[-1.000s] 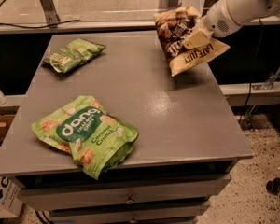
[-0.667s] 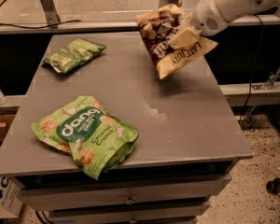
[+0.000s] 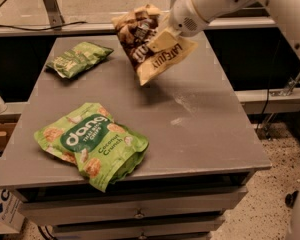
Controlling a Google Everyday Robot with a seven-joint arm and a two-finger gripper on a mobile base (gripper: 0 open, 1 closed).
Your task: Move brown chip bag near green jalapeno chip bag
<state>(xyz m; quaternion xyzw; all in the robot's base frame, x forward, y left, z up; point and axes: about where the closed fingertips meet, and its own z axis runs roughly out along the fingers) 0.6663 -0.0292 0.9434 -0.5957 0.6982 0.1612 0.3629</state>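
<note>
I see the grey table [image 3: 205,134] filling the frame. The big dang bag [image 3: 92,141] lies lower left, out of my path. The brown chip bag [image 3: 145,46] hangs tilted above the table's upper middle, clear of the surface so it can travel. My gripper [image 3: 164,31] is clamped on its upper right edge. The green jalapeno chip bag [image 3: 79,58] lies flat upper left, well apart.

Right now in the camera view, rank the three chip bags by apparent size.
1. dang Coconut Crunch bag: largest, but also nearest the camera.
2. brown chip bag: held above the table by the hand.
3. green jalapeno chip bag: smallest, though farthest back, so the gap may be overstated.
</note>
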